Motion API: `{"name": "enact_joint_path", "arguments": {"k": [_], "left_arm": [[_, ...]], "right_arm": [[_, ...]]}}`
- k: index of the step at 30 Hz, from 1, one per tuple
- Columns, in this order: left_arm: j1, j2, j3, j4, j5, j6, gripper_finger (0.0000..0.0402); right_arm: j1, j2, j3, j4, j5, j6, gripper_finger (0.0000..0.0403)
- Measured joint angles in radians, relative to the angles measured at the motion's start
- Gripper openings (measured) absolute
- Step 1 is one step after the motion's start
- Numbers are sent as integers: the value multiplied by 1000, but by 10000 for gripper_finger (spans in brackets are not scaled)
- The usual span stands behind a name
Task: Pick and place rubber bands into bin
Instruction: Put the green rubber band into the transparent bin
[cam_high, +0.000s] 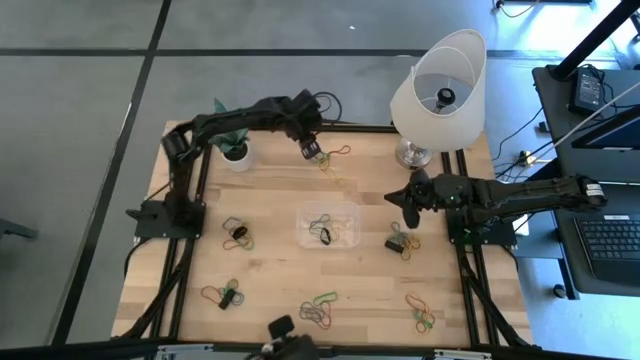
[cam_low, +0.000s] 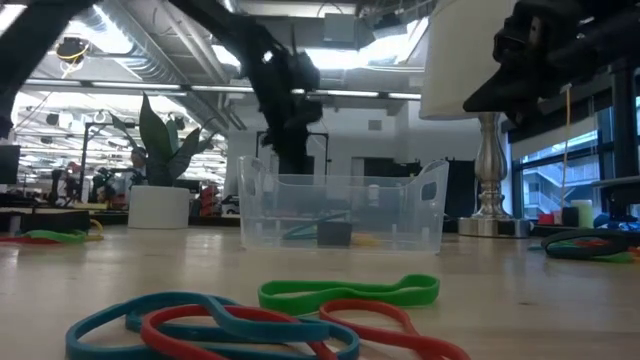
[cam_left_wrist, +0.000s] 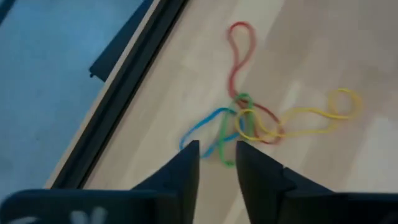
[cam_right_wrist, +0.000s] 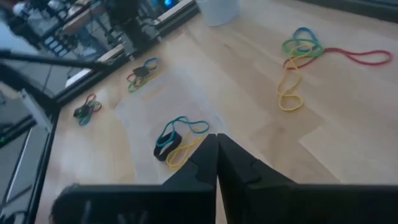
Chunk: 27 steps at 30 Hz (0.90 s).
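Nearest the low camera, a tangle of rubber bands (cam_low: 250, 320) in blue, red and green lies on the desk (cam_high: 270, 200); the overhead view shows this is one of several small clusters scattered along the near edge and both sides. Beyond it, in the middle of the desk, stands the bin (cam_high: 328, 226), clear-walled. From the low view a dark piece and a few coloured strands show through its wall; from above, a dark loop and light bands lie inside it. The right wrist camera looks down on that same spot, with blue, black and yellow loops just ahead of its fingers.

The right gripper (cam_high: 408, 203) hangs above the desk just right of the bin, near a dark cluster of bands (cam_high: 401, 243). Its fingers (cam_right_wrist: 239, 168) are pressed together, with nothing seen between them.

Farther back, the left gripper (cam_high: 310, 150) is at the far edge of the desk, beside a white plant pot (cam_high: 236, 155). Only its wrist view shows the detail: the fingers (cam_left_wrist: 183, 168) stand a narrow gap apart, right at a knot of red, yellow, green and blue bands (cam_left_wrist: 261, 121) lying flat on the wood, not lifted. A white lamp (cam_high: 440, 85) stands at the far right corner.
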Motion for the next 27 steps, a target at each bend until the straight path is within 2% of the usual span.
{"name": "enact_joint_path", "arguments": {"k": [4,8,14,20,27], "left_arm": [[9,86,50,-5,-2,37,133],[2,131,63,-6,0,63,138],[-15,144,65,-73,0,28,127],[-24,157,65,-91,3,-35,110],[-26,208,65,-106,33,-128,97]], "right_arm": [[0,0,0,0,48,46,11],[0,0,0,2,82,54,11],[0,0,0,36,96,55,11],[0,0,0,48,143,55,12],[0,0,0,53,148,79,12]]}}
